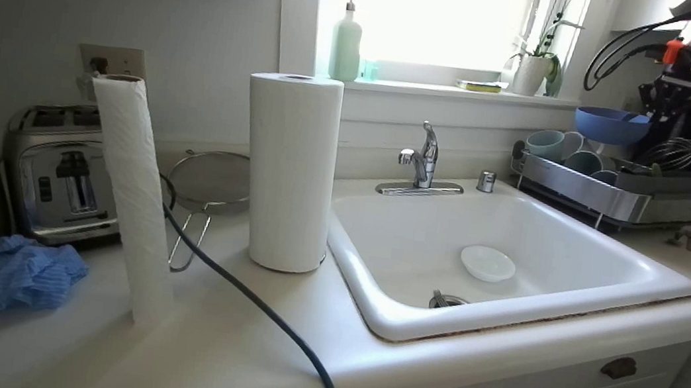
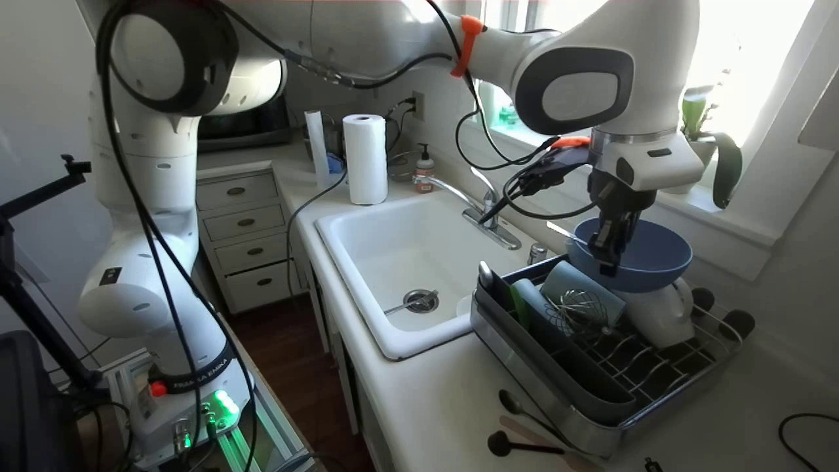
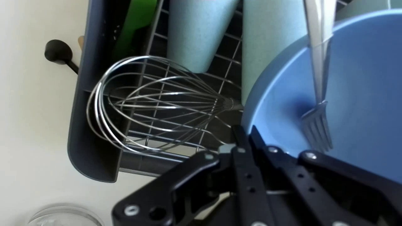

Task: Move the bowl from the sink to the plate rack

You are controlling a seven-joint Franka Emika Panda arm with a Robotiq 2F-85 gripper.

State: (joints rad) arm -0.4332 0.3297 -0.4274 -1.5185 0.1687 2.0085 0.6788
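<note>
A: What is being clasped by the gripper point(image 3: 246, 129)?
B: The bowl point(image 3: 361, 94), by its rim; a fork point(image 3: 316, 125) is being cradled inside.
A: Where is it being held?
B: Over the plate rack point(image 1: 587, 187), which is being supported by the counter point(image 1: 220, 334), right of the sink point(image 1: 408, 225) in an exterior view. There, left, a paper towel roll point(image 1: 291, 173) is being supported too; light is being admitted by the far window point(image 1: 435, 19).

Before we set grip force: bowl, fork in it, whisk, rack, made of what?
Bowl: smooth satin blue, plastic or glazed ceramic; soft highlights leave it open.
Fork: smooth metal, likely stainless; silvery handle sheen.
Whisk: shiny metal wire; glints along thin loops.
Rack: outside likely brushed metal; silvery, soft corner highlight.
</note>
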